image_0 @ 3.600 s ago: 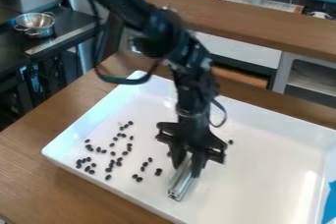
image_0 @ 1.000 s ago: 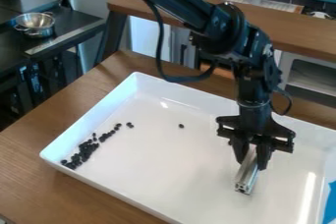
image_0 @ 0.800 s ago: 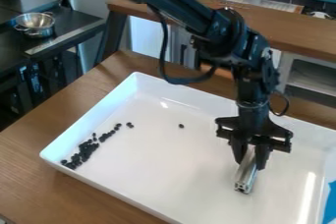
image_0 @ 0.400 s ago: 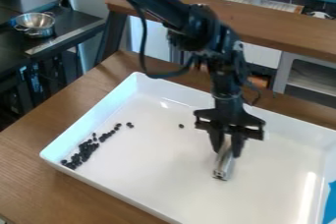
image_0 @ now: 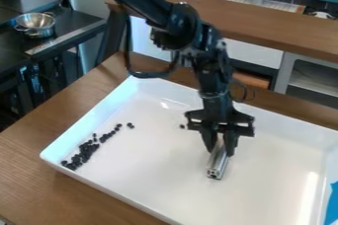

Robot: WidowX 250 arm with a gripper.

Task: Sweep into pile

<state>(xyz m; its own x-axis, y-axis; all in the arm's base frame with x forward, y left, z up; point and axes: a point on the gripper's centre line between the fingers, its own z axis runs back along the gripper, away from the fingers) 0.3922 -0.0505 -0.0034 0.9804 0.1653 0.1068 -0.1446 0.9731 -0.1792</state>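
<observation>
Beans (image_0: 85, 149), probably light and quick to roll, cluster at nine o'clock in the tray (image_0: 158, 179): nudge, don't pinch. The gripper (image_0: 220, 153) has its jaws closed around a stiff metal bar's (image_0: 216, 166) upper end. Beyond, one stray bean (image_0: 182, 126) sits towards eleven.

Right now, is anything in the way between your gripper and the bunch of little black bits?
Nothing visible: just bare tray lies between the gripper, with its metal bar, and the bunch of black bits.
</observation>
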